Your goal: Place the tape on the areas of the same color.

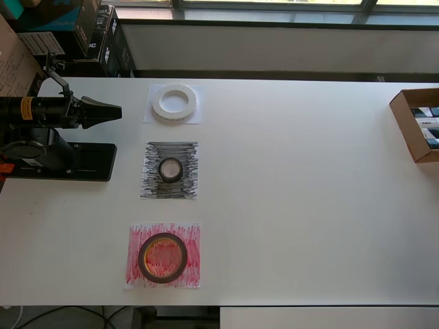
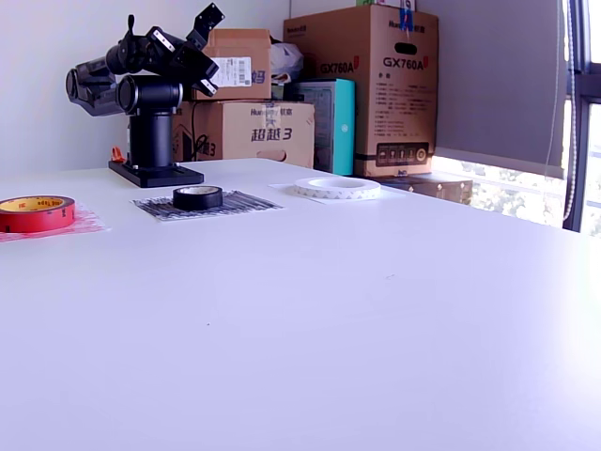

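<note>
Judging step: all three rolls are being seen on matching sheets; nothing is being left to place.
White ring: flat, wide, lying on white sheet.
Black ring: small, on black sheet.
Red ring: yellowish core, on red sheet.
Tool: folded back near its base, nothing is being held; jaws are shut.
Worktop: smooth, white.

A white table carries everything. In the overhead view, three paper sheets lie flat on it in a column left of centre: a plain white sheet at 12 o'clock, a black-scribbled sheet in the middle, and a red-scribbled sheet at 6 o'clock. The arm's black base plate sits at 9 o'clock of the black sheet. An open cardboard box rests at the table's 3 o'clock edge.
</note>
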